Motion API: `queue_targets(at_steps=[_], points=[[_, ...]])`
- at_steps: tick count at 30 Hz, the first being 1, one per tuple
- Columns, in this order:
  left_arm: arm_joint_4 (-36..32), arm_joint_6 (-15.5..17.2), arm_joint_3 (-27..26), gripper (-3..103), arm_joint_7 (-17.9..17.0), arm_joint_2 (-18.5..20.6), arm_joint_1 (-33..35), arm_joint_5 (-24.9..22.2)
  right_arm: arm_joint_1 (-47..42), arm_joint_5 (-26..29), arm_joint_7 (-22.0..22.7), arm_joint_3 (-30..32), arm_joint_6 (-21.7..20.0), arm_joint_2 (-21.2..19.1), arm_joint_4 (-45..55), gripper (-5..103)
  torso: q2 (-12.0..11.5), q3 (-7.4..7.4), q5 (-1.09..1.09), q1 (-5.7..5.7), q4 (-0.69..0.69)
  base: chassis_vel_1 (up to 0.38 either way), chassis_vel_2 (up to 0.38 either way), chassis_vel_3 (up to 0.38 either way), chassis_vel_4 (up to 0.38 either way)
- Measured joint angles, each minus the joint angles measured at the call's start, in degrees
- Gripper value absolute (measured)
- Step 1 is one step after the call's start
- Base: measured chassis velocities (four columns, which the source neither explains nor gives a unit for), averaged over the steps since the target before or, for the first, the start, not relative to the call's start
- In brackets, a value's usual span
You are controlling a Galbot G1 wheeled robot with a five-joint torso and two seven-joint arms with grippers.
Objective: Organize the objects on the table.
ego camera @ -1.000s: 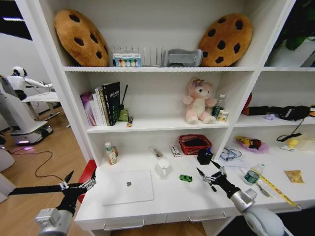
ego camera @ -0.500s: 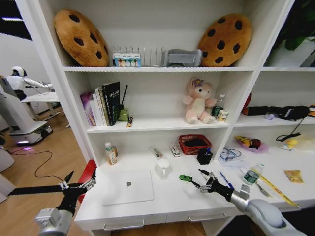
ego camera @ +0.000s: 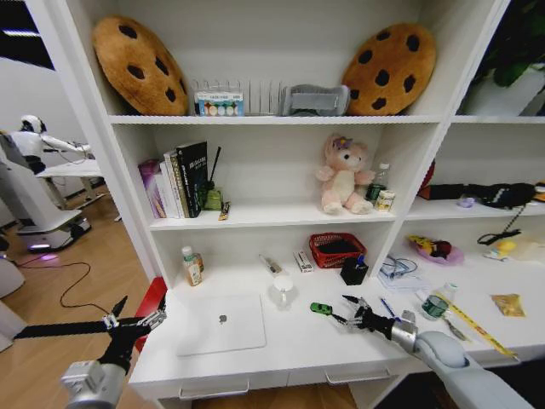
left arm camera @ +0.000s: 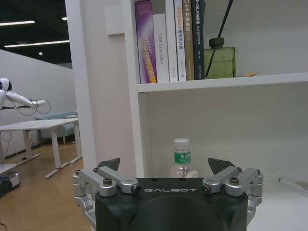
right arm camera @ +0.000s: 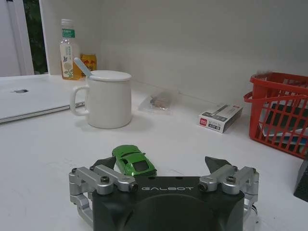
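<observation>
A tiny green toy car [ego camera: 321,308] sits mid-table on the white table [ego camera: 289,351]. My right gripper [ego camera: 341,310] is open, low over the table, just right of the car. In the right wrist view the car [right arm camera: 134,160] lies just ahead of the open gripper [right arm camera: 161,166], close to one fingertip and apart from both. A silver laptop [ego camera: 221,324] lies closed on the left part of the table. A blue pen [ego camera: 387,308] and an orange-yellow snack packet [ego camera: 509,305] lie farther right. My left gripper [ego camera: 139,313] hangs open off the table's left end, holding nothing.
A white mug [ego camera: 283,290] stands behind the car, also the white mug [right arm camera: 108,98] in the right wrist view. A red basket [ego camera: 337,250], a black pen holder [ego camera: 353,271], a small box [right arm camera: 220,117] and a bottle [ego camera: 192,266] line the back wall. A yellow tape [ego camera: 473,324] lies at the right.
My right gripper has dropped and reached left, closing in on the green car. The left arm has not moved.
</observation>
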Motion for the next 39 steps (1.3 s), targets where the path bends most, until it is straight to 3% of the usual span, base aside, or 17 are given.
queue_targets(at_steps=[18, 26, 27, 33, 39], points=[[0.0, 0.0, 0.0, 100, 0.0, 0.01, 0.0, 0.0, 8.53, -4.68, -3.46, -7.77, 2.09, 2.88, -6.46, 101, 0.0, -0.01, -0.01, 0.0, 0.0, 0.0, 0.0, 0.0, 0.0], [0.0, 0.01, 0.0, 100, 0.0, 0.0, 0.0, 0.0, 7.46, -4.69, -4.11, -6.54, 2.31, 2.66, -5.98, 71, 0.0, -0.01, 0.0, 0.0, 0.0, 0.0, 0.0, 0.0, 0.0], [0.0, 0.01, 0.0, 100, 0.0, 0.0, 0.0, 0.0, 7.46, -4.69, -4.11, -6.54, 2.31, 2.66, -5.98, 71, 0.0, -0.01, 0.0, 0.0, 0.0, 0.0, 0.0, 0.0, 0.0], [0.0, 0.01, 0.0, 100, 0.0, 0.01, 0.0, 0.0, 6.03, -4.52, -4.32, -4.73, 2.33, 2.41, -5.03, 44, 0.0, 0.0, 0.01, 0.0, -0.01, 0.0, 0.0, 0.0, 0.0], [0.0, 0.01, 0.0, 100, 0.0, 0.0, 0.0, 0.0, 5.29, -3.89, -4.45, -3.56, 2.33, 2.02, -3.97, 35, 0.0, 0.0, 0.0, 0.0, 0.0, 0.0, 0.0, 0.0, 0.0]])
